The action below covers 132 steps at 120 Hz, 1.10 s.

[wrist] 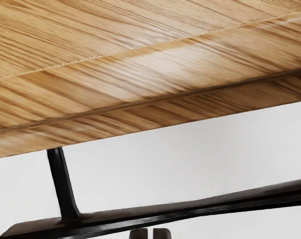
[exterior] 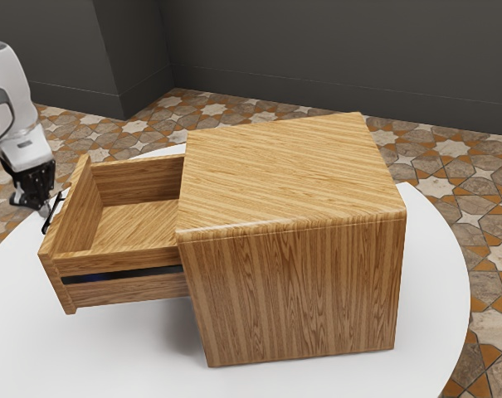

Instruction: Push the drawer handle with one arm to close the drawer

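White round table (exterior: 35, 348) sits low under the pincer (exterior: 46, 209). The pincer is clenched: its 2 tips sit side by side w/ just a thin slit b/w them, & they hold nothing. It hangs down from the white robot arm (exterior: 10, 99), on the outer side of the drawer, at the exterior view's left.

Just beside the tips is the black bar handle (wrist: 115, 220). Can't tell if tips & bar touch. In the wrist view the bar runs right by the tips, & a thin black post (wrist: 62, 184) joins it to the wood. B/w bar & wood there's a gap, w/ white showing thru.

Past the handle from the pincer is the wooden drawer (exterior: 122, 262). It's open, stuck way out of its box, w/ its front nr the pincer & its back end at the box. You can see the flat wood floor inside, & a long dark slot on its side.

Past the drawer, well apart from the pincer, is the big striped wood cabinet (exterior: 300, 290), toward the exterior view's right. It stands upright on the table. Tile floor w/ star shapes (exterior: 458, 141) lies lower than the pincer, around the table, & a dark gray wall (exterior: 333, 41) is behind it all.
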{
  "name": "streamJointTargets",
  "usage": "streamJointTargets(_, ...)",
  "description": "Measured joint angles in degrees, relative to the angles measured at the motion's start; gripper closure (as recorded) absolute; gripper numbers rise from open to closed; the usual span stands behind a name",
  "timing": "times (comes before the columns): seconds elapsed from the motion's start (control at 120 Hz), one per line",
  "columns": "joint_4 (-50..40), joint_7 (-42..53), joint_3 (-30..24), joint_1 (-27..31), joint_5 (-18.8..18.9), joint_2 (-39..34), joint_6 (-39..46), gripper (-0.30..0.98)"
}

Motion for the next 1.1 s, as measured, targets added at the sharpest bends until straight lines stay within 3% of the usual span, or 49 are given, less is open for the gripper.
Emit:
streamJointTargets(0.508, 0.1, -0.8, -2.1, -0.3, -4.8, -0.1, -0.3, 0.78)
streamJointTargets(1.1, 2.9, -6.0, -6.4, -0.4, -7.7, 2.9, -1.4, 0.79)
